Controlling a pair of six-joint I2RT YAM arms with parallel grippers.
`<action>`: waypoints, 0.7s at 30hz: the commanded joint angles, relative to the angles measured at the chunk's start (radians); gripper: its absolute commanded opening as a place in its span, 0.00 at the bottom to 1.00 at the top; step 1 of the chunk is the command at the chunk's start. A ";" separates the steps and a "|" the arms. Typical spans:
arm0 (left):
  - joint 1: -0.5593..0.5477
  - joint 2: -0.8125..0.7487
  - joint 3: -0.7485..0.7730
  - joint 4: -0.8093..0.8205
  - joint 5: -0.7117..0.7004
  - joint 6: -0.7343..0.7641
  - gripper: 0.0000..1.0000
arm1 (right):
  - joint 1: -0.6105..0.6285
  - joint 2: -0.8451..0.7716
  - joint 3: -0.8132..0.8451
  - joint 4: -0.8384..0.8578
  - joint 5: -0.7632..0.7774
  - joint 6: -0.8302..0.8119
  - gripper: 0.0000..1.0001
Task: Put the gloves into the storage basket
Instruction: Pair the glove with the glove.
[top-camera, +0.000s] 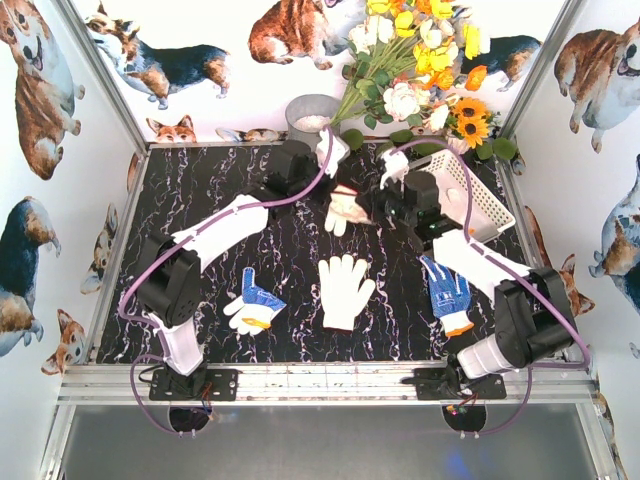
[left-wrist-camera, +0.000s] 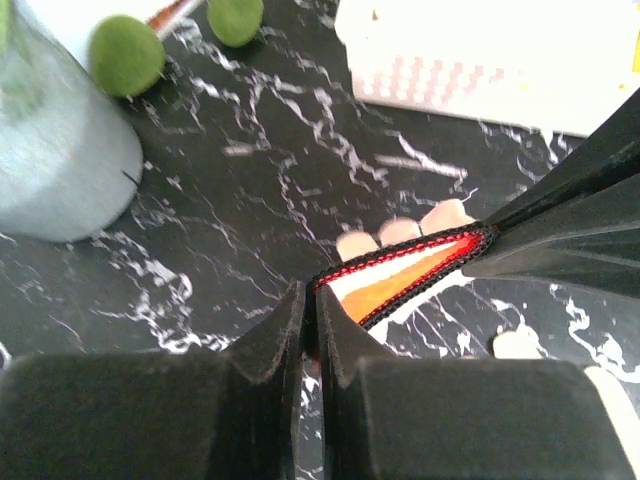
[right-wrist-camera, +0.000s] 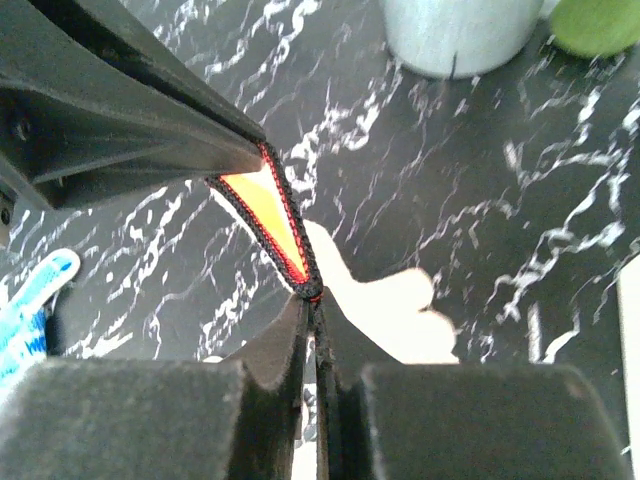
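A white knit glove (top-camera: 343, 211) hangs between both grippers at the back middle of the table. My left gripper (left-wrist-camera: 311, 292) is shut on one side of its black-and-red hemmed cuff (left-wrist-camera: 400, 265). My right gripper (right-wrist-camera: 313, 300) is shut on the opposite side, so the cuff is stretched open and shows an orange lining (right-wrist-camera: 262, 205). The glove's fingers (left-wrist-camera: 400, 231) dangle over the marble top. Another white knit glove (top-camera: 343, 290) and two blue-and-white gloves (top-camera: 253, 306) (top-camera: 448, 291) lie flat nearer the front. The white storage basket (top-camera: 470, 195) stands at the back right, beside the right arm.
A grey metal bucket (top-camera: 310, 113) stands at the back centre, with a bouquet of flowers (top-camera: 420, 60) beside it. Green balls (left-wrist-camera: 125, 53) lie near the bucket. Printed walls close in the marble table (top-camera: 200, 190) on three sides.
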 joint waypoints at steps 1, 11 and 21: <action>0.004 -0.005 -0.097 0.062 -0.039 -0.029 0.00 | -0.003 -0.006 -0.078 0.091 -0.045 0.010 0.00; -0.041 -0.093 -0.262 0.056 -0.005 -0.122 0.00 | 0.043 -0.110 -0.185 0.008 -0.075 0.039 0.00; -0.059 -0.159 -0.343 0.042 0.025 -0.185 0.00 | 0.103 -0.260 -0.300 -0.036 -0.032 0.143 0.00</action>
